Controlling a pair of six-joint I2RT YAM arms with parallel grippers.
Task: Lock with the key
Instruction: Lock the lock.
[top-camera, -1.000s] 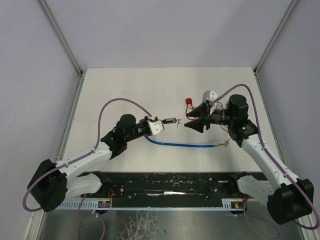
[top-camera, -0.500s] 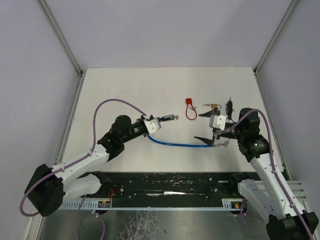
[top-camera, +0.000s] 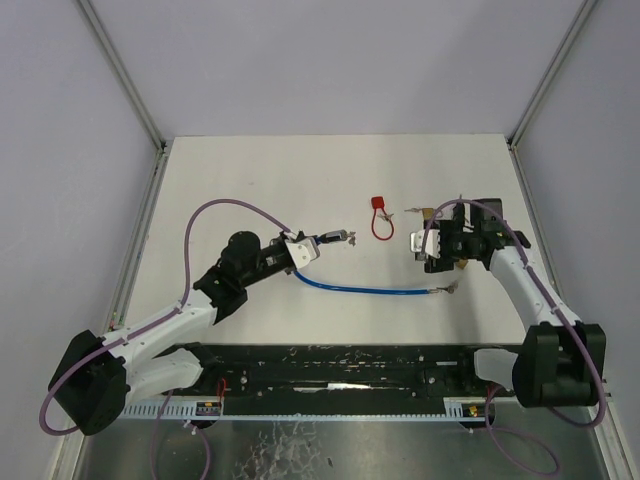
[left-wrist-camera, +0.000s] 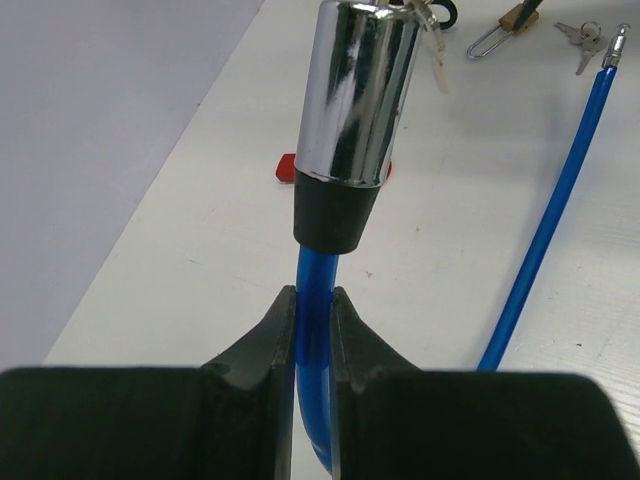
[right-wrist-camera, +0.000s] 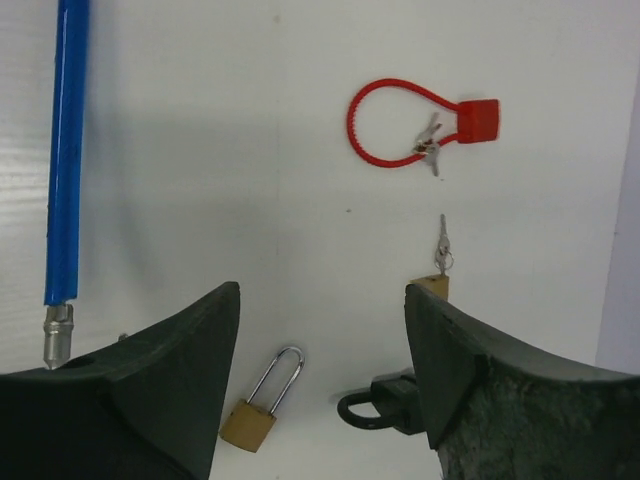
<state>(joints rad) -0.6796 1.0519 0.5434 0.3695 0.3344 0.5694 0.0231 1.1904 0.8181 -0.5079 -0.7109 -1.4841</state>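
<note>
My left gripper (left-wrist-camera: 312, 300) is shut on the blue cable (left-wrist-camera: 312, 335) just below the chrome lock cylinder (left-wrist-camera: 355, 95), which points away from me; a key (left-wrist-camera: 430, 18) with a small bunch hangs at its far end. In the top view this gripper (top-camera: 315, 243) holds the cylinder (top-camera: 338, 238) above the table. The cable's free end (right-wrist-camera: 55, 335), with a metal tip, lies left of my right gripper (right-wrist-camera: 322, 295). That gripper stands open above a brass padlock (right-wrist-camera: 250, 420) and a black padlock (right-wrist-camera: 385, 405), touching neither.
A red cable lock (right-wrist-camera: 400, 125) with keys on it lies beyond the right gripper. A second brass padlock (right-wrist-camera: 432, 287) has keys (right-wrist-camera: 441, 245) in it. The blue cable (top-camera: 370, 291) runs across the table between the arms.
The right arm left the lock cylinder, swung back, and now hangs over the padlocks at the right, its jaws opened wider. The left arm drew slightly left with the cylinder.
</note>
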